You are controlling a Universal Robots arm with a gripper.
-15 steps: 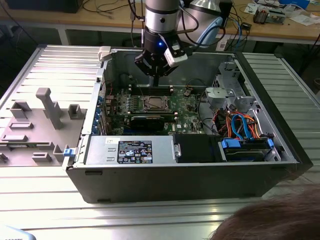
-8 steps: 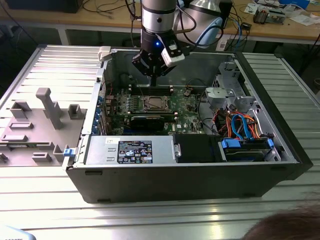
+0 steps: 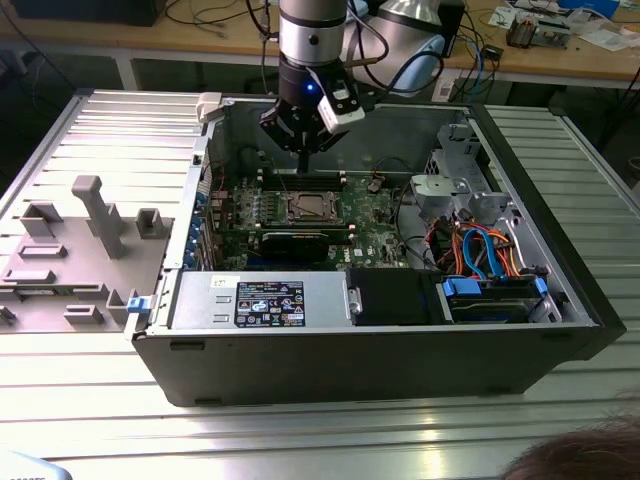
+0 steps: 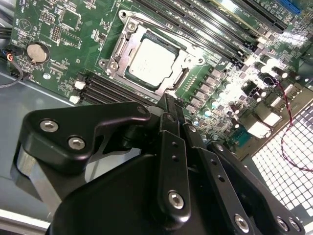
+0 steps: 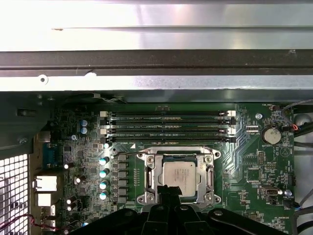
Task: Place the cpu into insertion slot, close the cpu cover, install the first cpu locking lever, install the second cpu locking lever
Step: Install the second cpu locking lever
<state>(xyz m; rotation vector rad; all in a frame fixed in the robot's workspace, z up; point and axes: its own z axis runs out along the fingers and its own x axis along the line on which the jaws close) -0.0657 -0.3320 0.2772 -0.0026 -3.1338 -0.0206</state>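
The cpu, a dull silver square, lies flat in the insertion slot on the green board inside the open computer case. The cpu cover lies down around it as a silver frame, and the chip shows through its window. My gripper hangs just above the board at the socket's edge, a little to the far side in the exterior view. Its black fingers are pressed together with nothing between them.
Long memory slots run beside the socket, and a coin cell sits nearby. The case wall rises behind the arm. A power supply and a drive cage with blue and orange cables fill the near side. A grey plastic panel lies at the exterior view's left.
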